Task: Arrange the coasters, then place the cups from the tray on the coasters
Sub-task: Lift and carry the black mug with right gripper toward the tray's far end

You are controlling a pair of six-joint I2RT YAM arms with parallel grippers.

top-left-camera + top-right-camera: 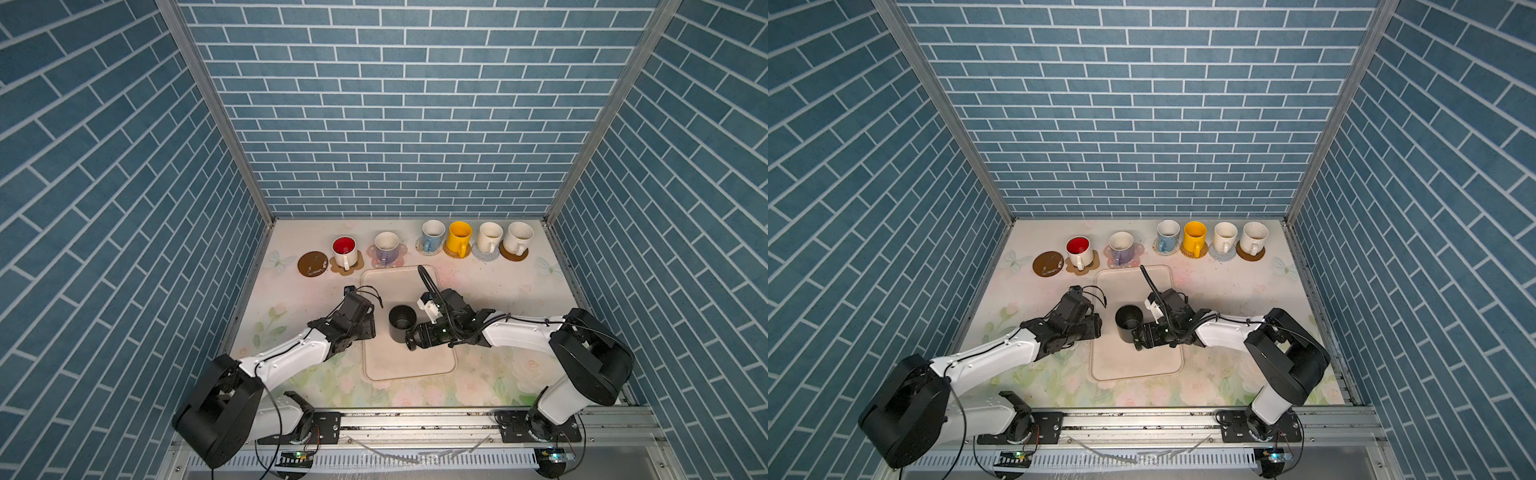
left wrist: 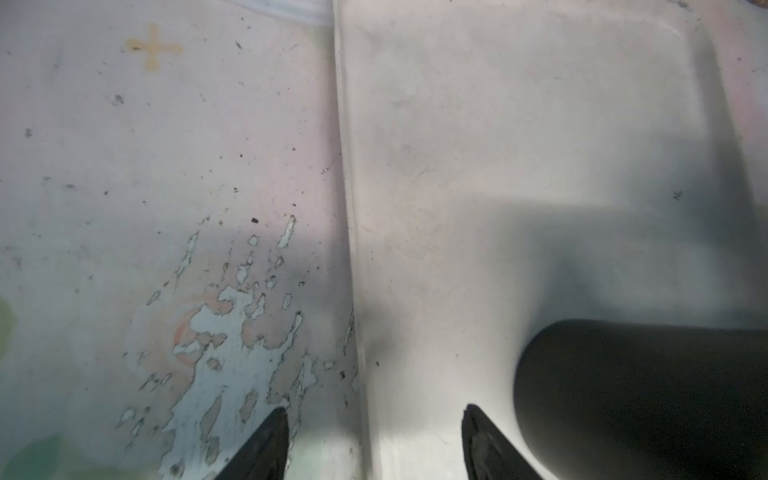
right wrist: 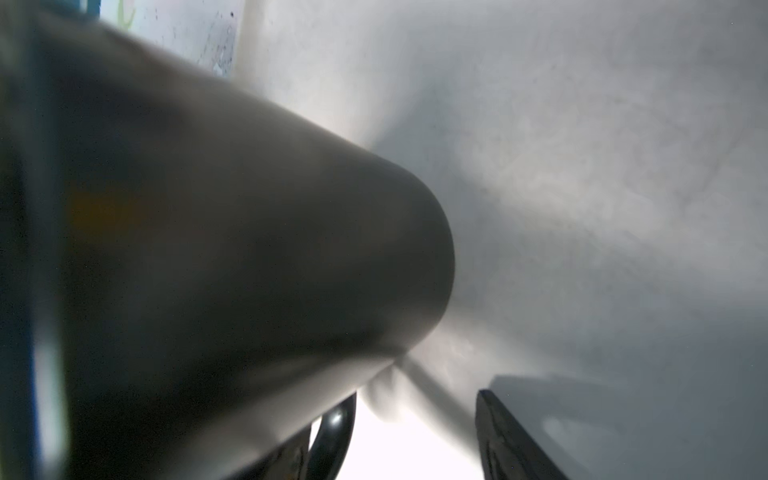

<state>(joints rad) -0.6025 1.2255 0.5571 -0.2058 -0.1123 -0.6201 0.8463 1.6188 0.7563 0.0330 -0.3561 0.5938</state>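
Checking wrist views, we see right gripper (image 3: 399,449) apart astride the black cup (image 3: 208,249) handle (image 3: 332,424), left gripper (image 2: 374,415) apart; top views hide that. Cup on tray (image 1: 415,365), centre frame; floral tablecloth (image 1: 519,299), blue brick walls (image 1: 395,124).

Left arm (image 1: 286,359), right arm (image 1: 519,336) low; jaws apart

A: Top views?
B: High above the near edge, side by side, facing down toward the back wall (image 1: 395,124), sharing the whole table (image 1: 498,291).
A: Wrists?
B: Very close over the tray (image 2: 498,145), sharing the black cup (image 2: 644,395).
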